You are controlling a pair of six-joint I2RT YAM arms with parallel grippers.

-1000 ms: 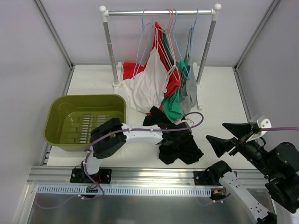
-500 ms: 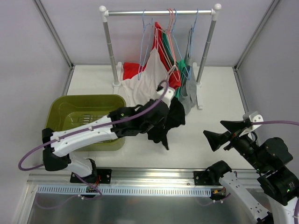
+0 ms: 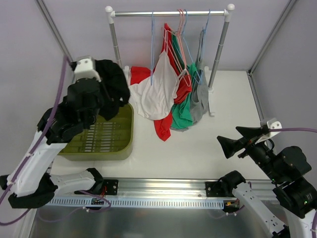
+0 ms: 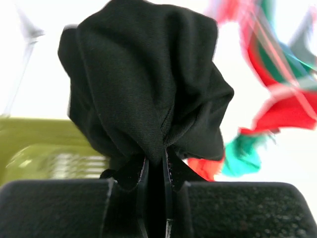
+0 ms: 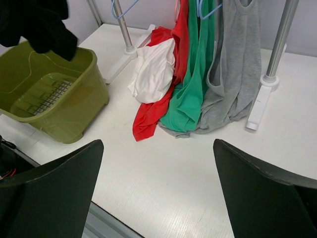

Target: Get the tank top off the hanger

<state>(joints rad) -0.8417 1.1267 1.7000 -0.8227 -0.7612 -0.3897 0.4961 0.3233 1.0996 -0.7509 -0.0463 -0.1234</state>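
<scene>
Black tank top (image 4: 143, 84), clamped in the left tool (image 4: 154, 168), hangs near the bin's (image 5: 79, 114) far edge. Dropped here, it may drape over the rim. Right tool (image 5: 157, 144) gapes apart, empty.

Overhead and right wrist both see bin (image 3: 99, 143)

My left gripper (image 3: 102, 75) is up high and pinches a bunched black top (image 3: 115, 87) above the green tub (image 3: 121, 144). My right gripper (image 3: 229, 136) hangs wide open over the white table (image 3: 208, 148). White, red, green and gray clothes (image 3: 158, 91) hang on the rack (image 3: 168, 13).
</scene>
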